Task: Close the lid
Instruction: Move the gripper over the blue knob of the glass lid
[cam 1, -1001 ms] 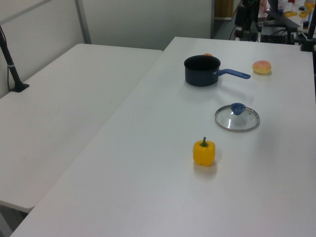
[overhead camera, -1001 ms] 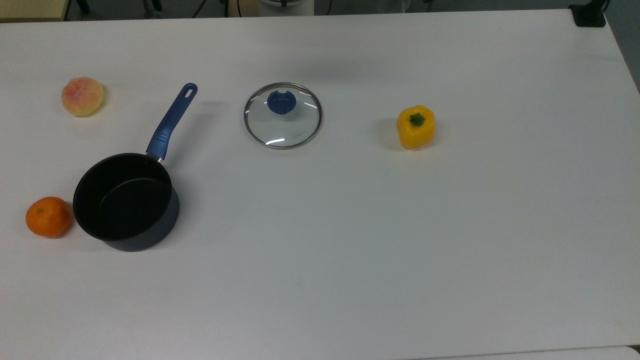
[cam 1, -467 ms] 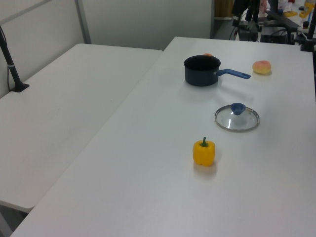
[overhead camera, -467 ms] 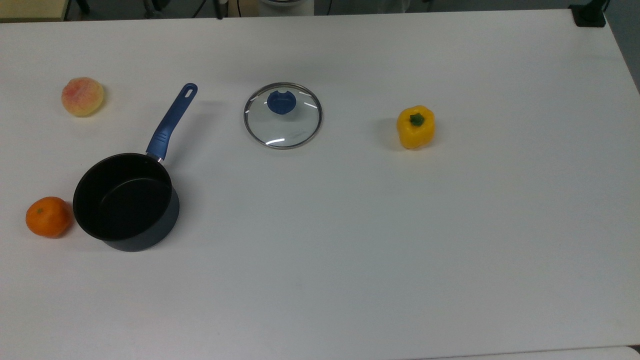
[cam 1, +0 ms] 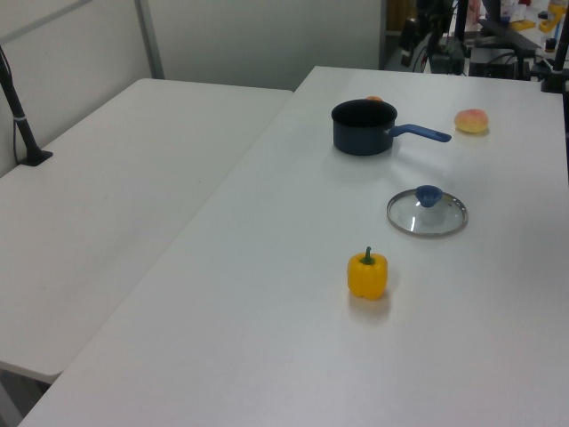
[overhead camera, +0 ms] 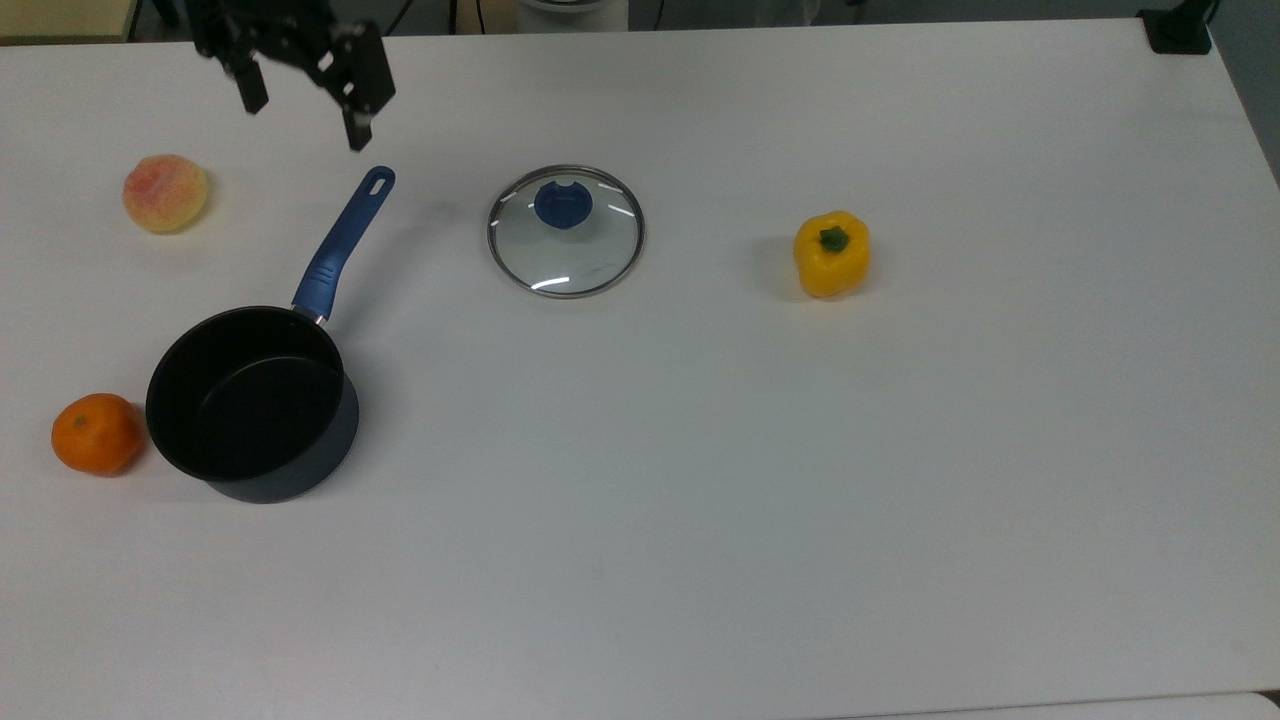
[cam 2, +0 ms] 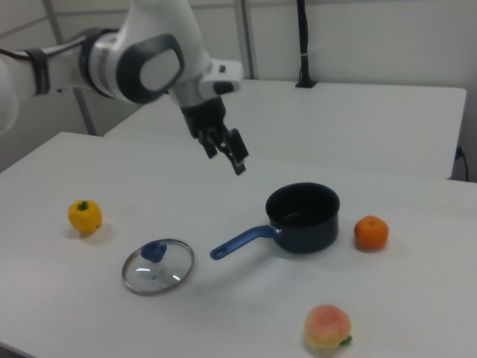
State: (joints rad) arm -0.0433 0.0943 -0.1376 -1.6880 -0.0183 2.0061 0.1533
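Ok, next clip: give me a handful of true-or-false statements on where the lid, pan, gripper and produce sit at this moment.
1. The round clear glass lid with a blue knob lies flat on the white table. True.
2. The dark blue saucepan is covered. False: it is open and empty.
3. The black two-finger gripper holds the lid. False: it is open, above the table near the pan handle's tip.
4. The orange sits next to the saucepan. True.
5. The yellow bell pepper sits inside the saucepan. False: it stands on the table.

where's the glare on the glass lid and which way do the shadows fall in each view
Top view: thin white glints on the lid, brightest near its lower rim; the yellow pepper casts a soft shadow to the top view's left. Right view: small glints on the lid, faint shadows under the saucepan. Left view: lighting flat, shadows barely visible.
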